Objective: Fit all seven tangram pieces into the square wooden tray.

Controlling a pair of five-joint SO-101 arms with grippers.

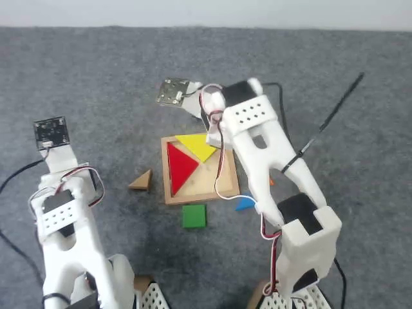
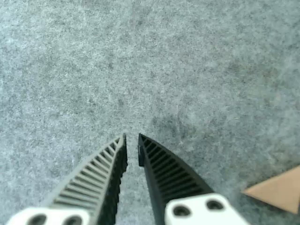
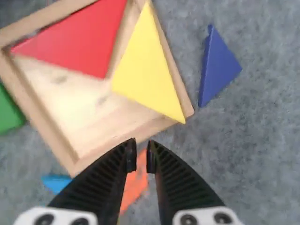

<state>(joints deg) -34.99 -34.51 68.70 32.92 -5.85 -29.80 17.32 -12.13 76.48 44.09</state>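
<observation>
Tray (image 1: 205, 181) sits mid-tabletop with two of seven pieces in. Red triangle (image 1: 180, 166): long side on the tray's left edge, apex to centre. Yellow triangle (image 3: 145, 75): long side on the far edge, apex to centre. It looks to ride up on the rim, though I can't be sure; if so, later pieces won't seat.

Right gripper (image 3: 139, 150) is over the tray's far right part, by the yellow triangle. Its fingers are almost together and empty, so descending like that would likely shove the piece. Left gripper (image 2: 131, 140) is likewise near-closed and empty, near the tan triangle (image 2: 276, 190).
</observation>
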